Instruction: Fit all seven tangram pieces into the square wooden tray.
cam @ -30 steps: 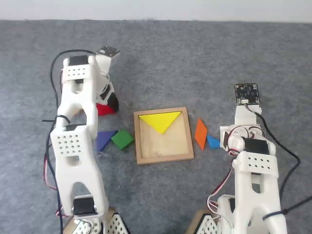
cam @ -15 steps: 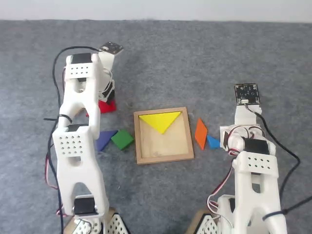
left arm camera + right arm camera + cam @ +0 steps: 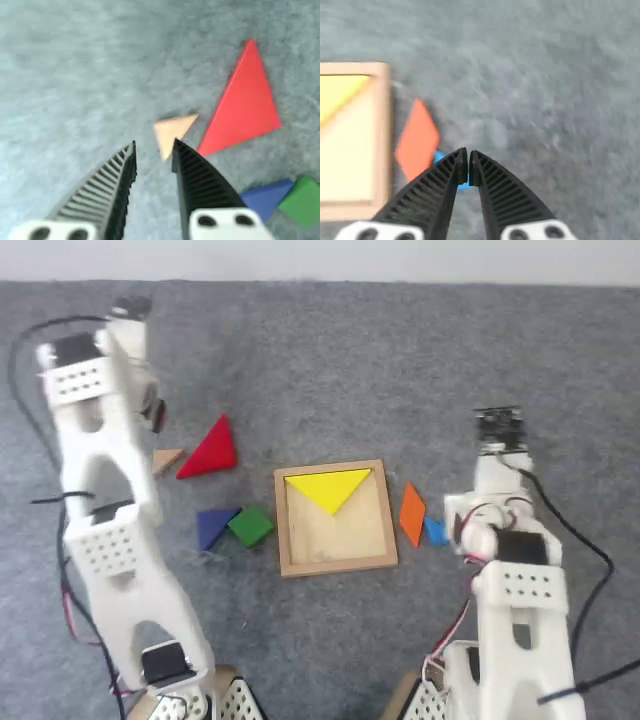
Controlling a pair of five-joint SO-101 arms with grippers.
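The square wooden tray [image 3: 283, 530] lies mid-table with a yellow triangle [image 3: 328, 487] in its far half. Left of it lie a red triangle [image 3: 210, 451], a small tan triangle [image 3: 166, 460], a dark blue piece [image 3: 212, 526] and a green square [image 3: 250, 525]. An orange parallelogram [image 3: 411, 513] and a light blue triangle [image 3: 436, 531] lie right of the tray. My left gripper [image 3: 154, 147] hangs open above the carpet just short of the tan triangle [image 3: 172, 131], holding nothing. My right gripper [image 3: 468, 153] is shut and empty above the light blue triangle [image 3: 439, 157], beside the orange parallelogram [image 3: 417, 140].
Grey carpet covers the table, with open room beyond the tray and between the arms. The left arm [image 3: 95, 430] stands tall at the far left. The right arm [image 3: 505, 550] rises close to the two pieces right of the tray.
The left arm has lifted and swung left off the red triangle, uncovering it and the tan triangle. The right arm has barely shifted.
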